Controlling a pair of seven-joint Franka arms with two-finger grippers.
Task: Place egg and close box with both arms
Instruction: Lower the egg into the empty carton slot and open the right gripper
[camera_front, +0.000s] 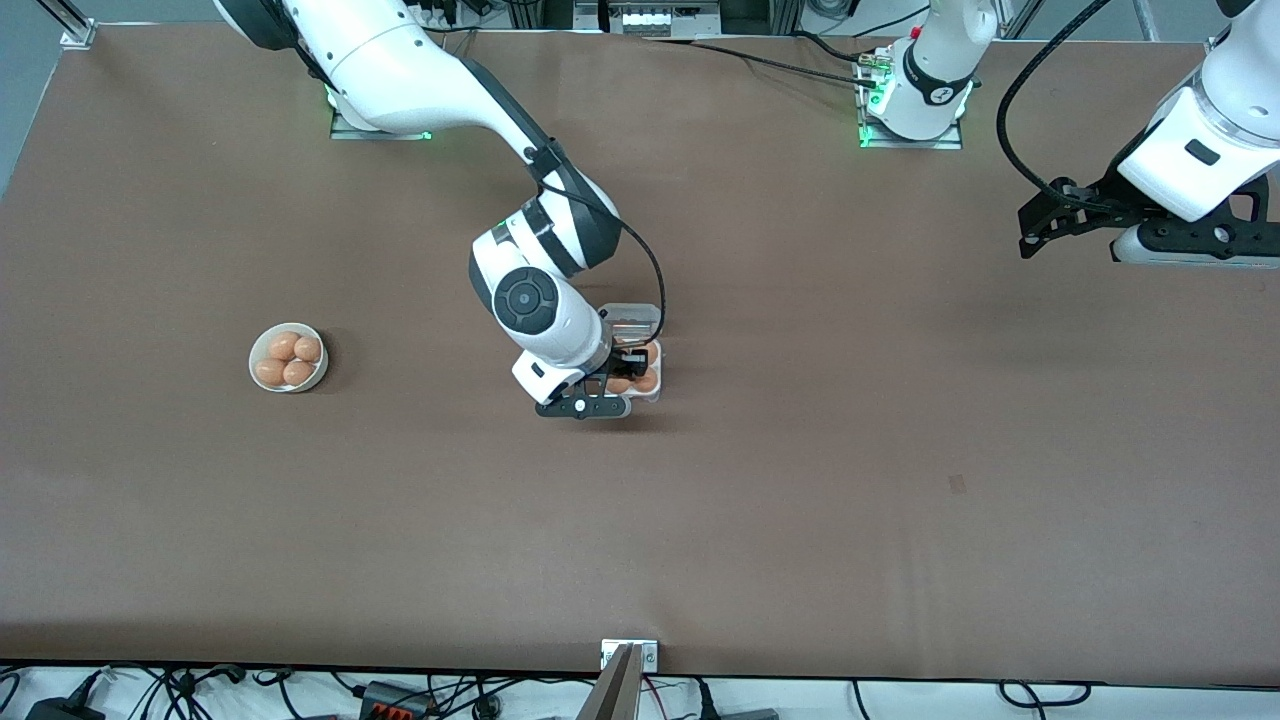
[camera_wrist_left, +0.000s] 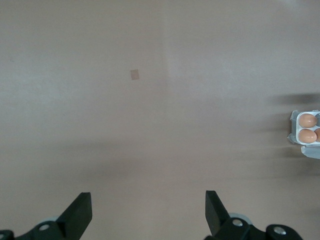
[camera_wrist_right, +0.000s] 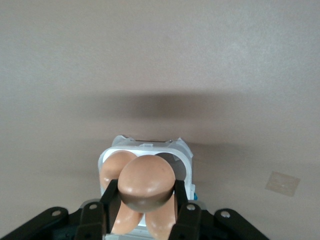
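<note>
Bowl (camera_front: 288, 357) toward my right arm's end of the surface (camera_front: 800, 480): four brown eggs in it, well apart from my right pincer.

Right pincer (camera_front: 628, 372) is clenched on the egg (camera_wrist_right: 147, 186), fingers (camera_wrist_right: 113, 199) pressing its two flanks across the short axis. It hangs directly over the box (camera_front: 640, 368), egg just above the cells. The right wrist view shows at least one egg already seated under the held one. The left wrist view shows two eggs in the box and the edge of what may be a third, the rest cut off. One box, four cells by my judgement, lid hinged up.

Handling call: egg is light, smooth, slippery and brittle. Grip on the widest girth is right; squeeze only enough to hold, and let go only once it sits in the cell. Box is thin clear plastic, light and flexy, so it will likely skid or buckle when the lid is pushed. Probably why both arms are needed.

Left pincer (camera_wrist_left: 148, 212) is released, fingers spread wide, waiting over bare surface at the left arm's end, well apart from the box.
</note>
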